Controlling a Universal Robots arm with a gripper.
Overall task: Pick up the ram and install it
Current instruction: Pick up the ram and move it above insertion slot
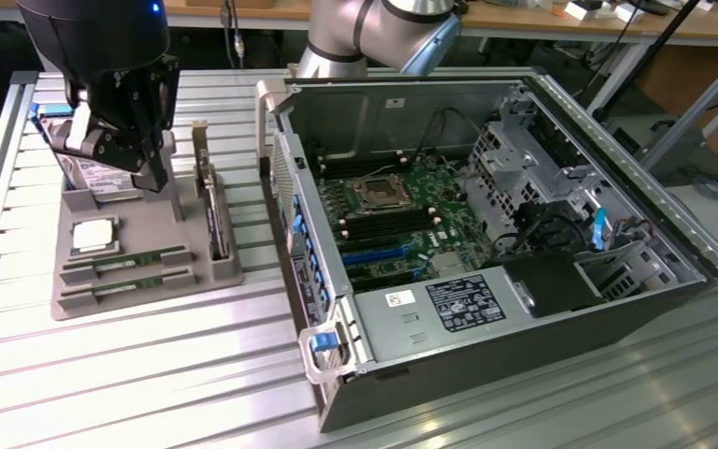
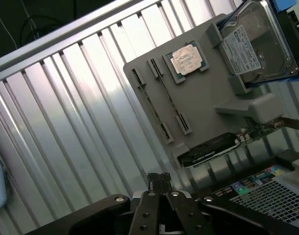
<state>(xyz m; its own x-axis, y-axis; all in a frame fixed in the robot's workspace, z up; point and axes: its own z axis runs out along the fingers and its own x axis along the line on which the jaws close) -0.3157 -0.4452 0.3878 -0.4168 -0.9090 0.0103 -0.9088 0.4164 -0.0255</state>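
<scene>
Two ram sticks [image 1: 124, 261] [image 1: 122, 286] lie in the slots at the near end of a grey holder tray [image 1: 147, 304], on the exterior view's left. In the wrist view the ram [image 2: 150, 104] shows edge-on as thin strips in the tray [image 2: 208, 98]. My gripper [image 1: 152, 181] hangs over the tray's far half, beside the hard drive [image 1: 94, 173] and well above the ram. Its fingers [image 2: 159, 180] are shut with nothing between them. The open computer case [image 1: 484, 355] lies to the exterior view's right, its motherboard [image 1: 396, 224] exposed.
On the tray also sit a square silver processor [image 1: 93, 236] [image 2: 187, 59], the hard drive [image 2: 252, 44] and an upright graphics card [image 1: 216, 217] [image 2: 208, 152]. Everything rests on a ribbed metal table [image 1: 122, 383]. The case wall [image 1: 287, 187] stands between tray and motherboard.
</scene>
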